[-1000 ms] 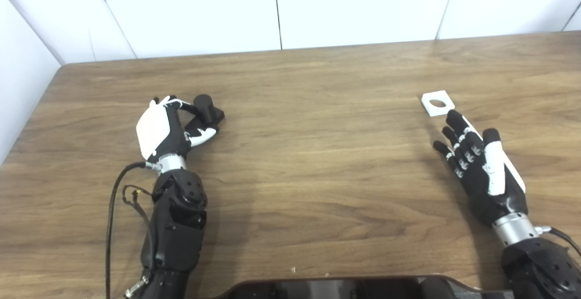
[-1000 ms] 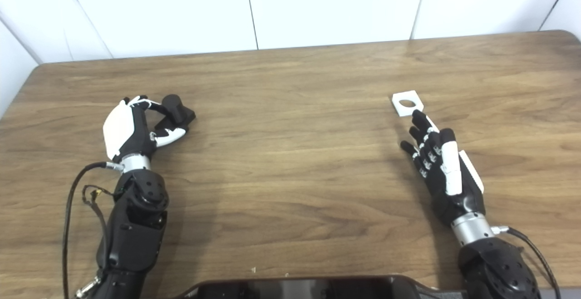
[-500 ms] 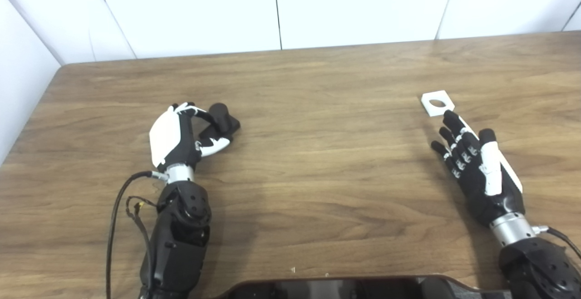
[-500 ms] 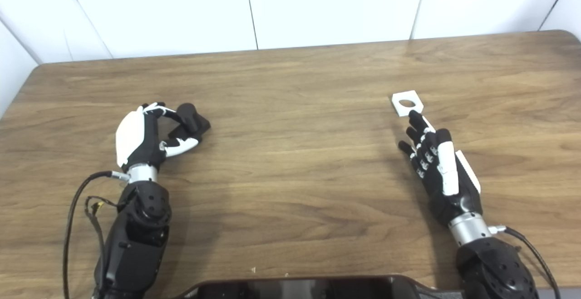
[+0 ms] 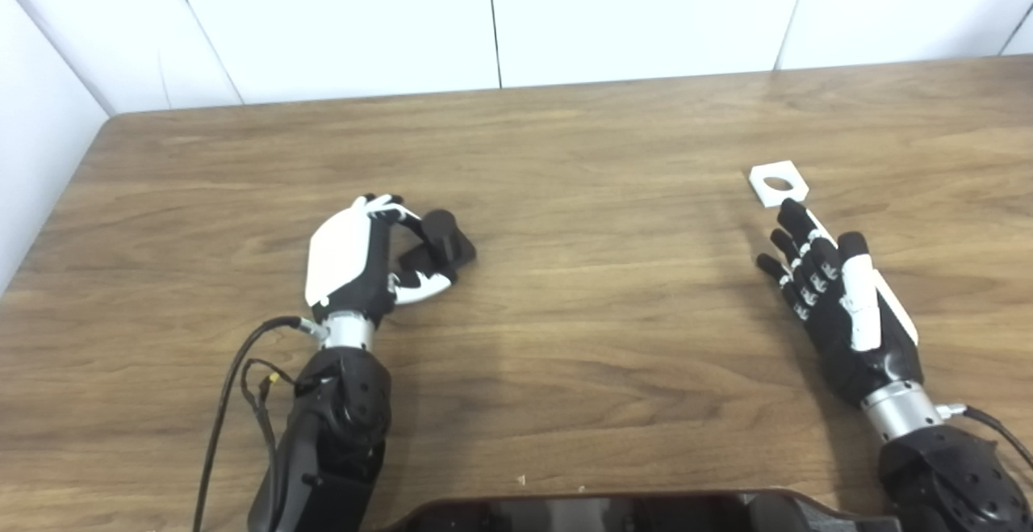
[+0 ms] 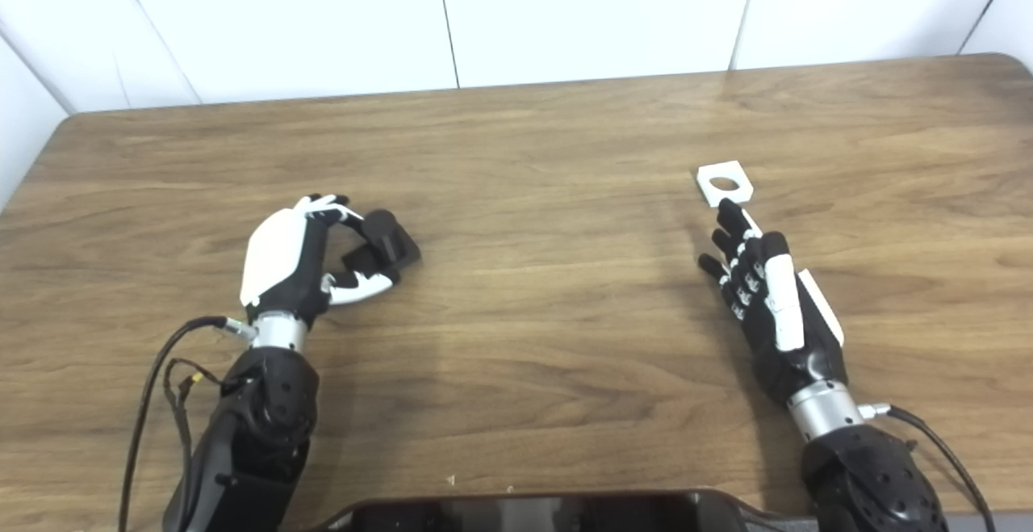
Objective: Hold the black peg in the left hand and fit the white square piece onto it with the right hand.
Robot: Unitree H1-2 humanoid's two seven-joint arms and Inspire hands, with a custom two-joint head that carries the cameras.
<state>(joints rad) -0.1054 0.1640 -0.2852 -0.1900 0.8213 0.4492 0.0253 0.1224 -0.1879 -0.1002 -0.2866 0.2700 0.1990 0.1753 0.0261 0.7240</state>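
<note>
My left hand (image 5: 355,266) is shut on the black peg (image 5: 440,243), a short round post on a square base, held at its side on the left half of the wooden table (image 5: 597,306). The white square piece (image 5: 778,183) with a round hole lies flat on the table at the right. My right hand (image 5: 839,306) is open and empty, its fingers stretched out, the fingertips just short of the white piece's near edge.
White wall panels (image 5: 500,15) stand along the table's far edge and its left side. A dark part of my body (image 5: 629,512) fills the bottom edge of the view. A black cable (image 5: 234,387) loops beside my left forearm.
My left hand has carried the black peg to the right and toward me across the table. My right hand has shifted slightly left and back, still open. The white piece has not moved.
</note>
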